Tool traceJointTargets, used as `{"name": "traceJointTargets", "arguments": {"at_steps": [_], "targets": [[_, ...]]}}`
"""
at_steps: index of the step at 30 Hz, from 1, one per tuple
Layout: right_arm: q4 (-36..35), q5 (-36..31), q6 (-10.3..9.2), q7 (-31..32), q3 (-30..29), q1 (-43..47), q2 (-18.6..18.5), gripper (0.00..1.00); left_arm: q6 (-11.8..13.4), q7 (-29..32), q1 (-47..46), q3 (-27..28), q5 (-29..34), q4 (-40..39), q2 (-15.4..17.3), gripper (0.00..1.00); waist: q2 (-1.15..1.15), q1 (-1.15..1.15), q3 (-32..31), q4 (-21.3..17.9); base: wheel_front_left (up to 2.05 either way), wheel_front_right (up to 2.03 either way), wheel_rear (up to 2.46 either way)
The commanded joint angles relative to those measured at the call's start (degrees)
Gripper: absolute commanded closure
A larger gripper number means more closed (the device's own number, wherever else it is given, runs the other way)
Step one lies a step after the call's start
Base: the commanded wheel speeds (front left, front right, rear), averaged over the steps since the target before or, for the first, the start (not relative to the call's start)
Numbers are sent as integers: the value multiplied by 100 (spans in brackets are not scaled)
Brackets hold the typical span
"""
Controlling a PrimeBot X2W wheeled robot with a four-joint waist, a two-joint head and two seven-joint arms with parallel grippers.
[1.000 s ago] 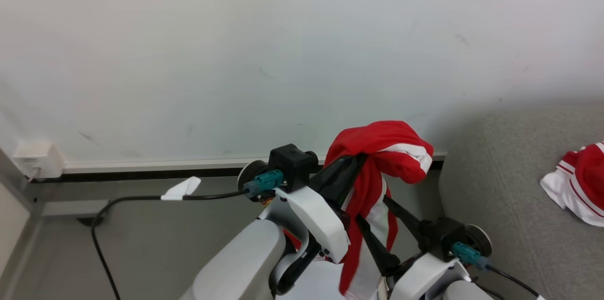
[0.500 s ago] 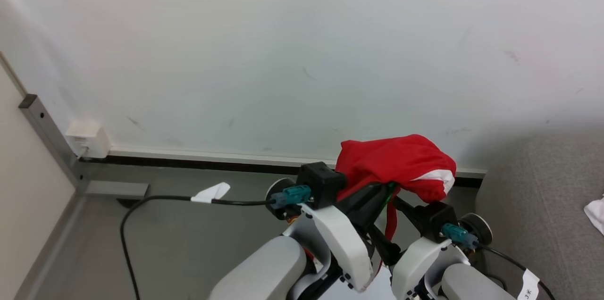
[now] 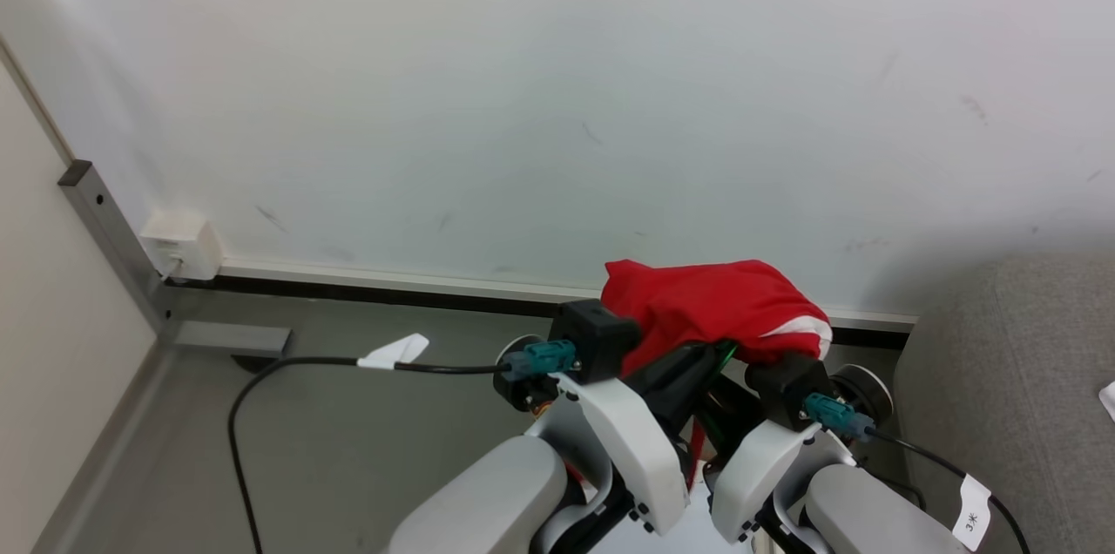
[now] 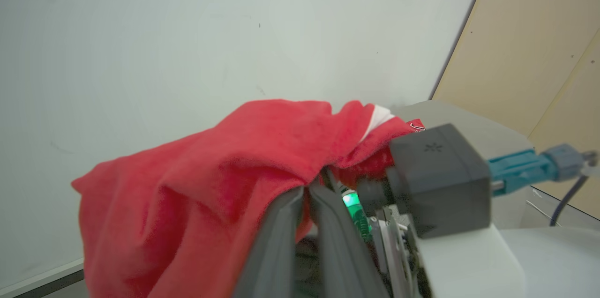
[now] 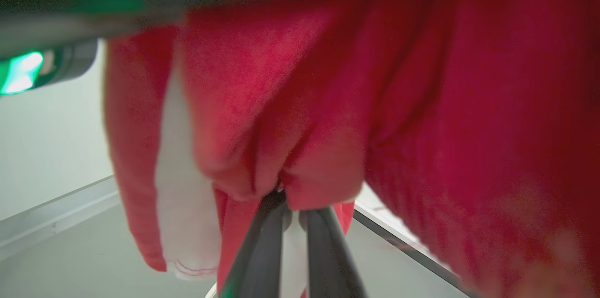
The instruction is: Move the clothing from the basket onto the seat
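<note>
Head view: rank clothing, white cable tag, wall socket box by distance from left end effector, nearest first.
1. clothing: clamped in the left end effector.
2. white cable tag: on the cable, leftward.
3. wall socket box: far left.

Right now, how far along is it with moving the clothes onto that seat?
Possibly done: a white scrap of cloth lies on the light grey upholstered seat. In hand: both the left gripper and right gripper are shut on a red-and-white sports garment, held above the floor. Left: carrying it over and laying it on the seat.
</note>
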Motion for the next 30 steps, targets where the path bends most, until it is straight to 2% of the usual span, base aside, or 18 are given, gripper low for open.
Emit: {"name": "traceJointTargets", "arguments": {"at_steps": [1,12,19,20,21,22,30], "targets": [[-62,61,-11,-18,27,61,-72,100,21,-45,-67,38,-57,33,28,100,0,0,5,-21,0,0,0],[-531,268,-11,-18,-3,434,-405,100,79,-233,-100,244,-204,346,118,100,0,0,19,-198,0,0,0],[-1159,144,-12,-19,-500,806,-601,100,110,-323,-80,297,-220,528,147,100,0,0,67,-371,0,0,0],[-1256,130,-11,-19,-623,871,-613,100,100,-333,-70,278,-218,534,148,75,0,0,76,-400,0,0,0],[-1354,92,-12,-19,-748,934,-617,100,82,-337,-57,254,-219,540,148,21,0,0,84,-427,0,0,0],[-1461,64,-11,-19,-872,994,-611,100,74,-346,-43,234,-215,542,151,0,0,0,91,-460,0,0,0],[-2072,-226,-11,-19,-1817,1332,-570,100,-9,-473,78,53,-148,386,187,0,0,0,136,-782,0,0,0]]}}
